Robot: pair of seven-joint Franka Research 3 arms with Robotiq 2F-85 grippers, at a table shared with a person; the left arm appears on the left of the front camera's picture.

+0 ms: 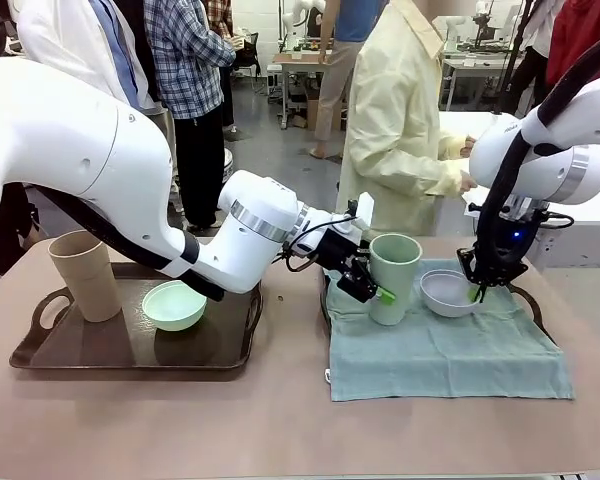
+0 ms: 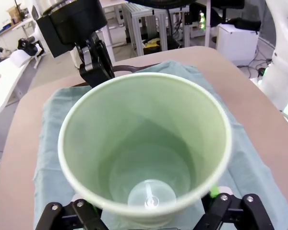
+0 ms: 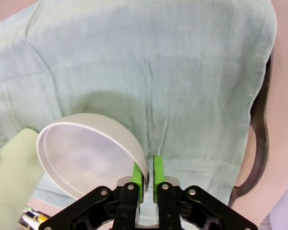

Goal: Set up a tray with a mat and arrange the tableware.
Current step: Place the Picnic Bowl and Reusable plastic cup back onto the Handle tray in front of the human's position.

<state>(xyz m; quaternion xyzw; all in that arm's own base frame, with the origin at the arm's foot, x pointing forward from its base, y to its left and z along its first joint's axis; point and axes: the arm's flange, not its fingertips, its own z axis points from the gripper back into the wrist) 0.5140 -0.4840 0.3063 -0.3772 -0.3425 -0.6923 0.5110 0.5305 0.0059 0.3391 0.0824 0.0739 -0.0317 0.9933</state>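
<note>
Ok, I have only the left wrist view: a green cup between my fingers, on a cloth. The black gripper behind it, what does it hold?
Observer: The right gripper has its pads pinched on the rim of the white bowl.
Operator: And where are the other pieces?
Observer: The tan cup and the mint green bowl stand on a dark tray, left of the mat.
Operator: Is somebody near?
Observer: A person in a pale yellow coat stands at the far side.
</note>
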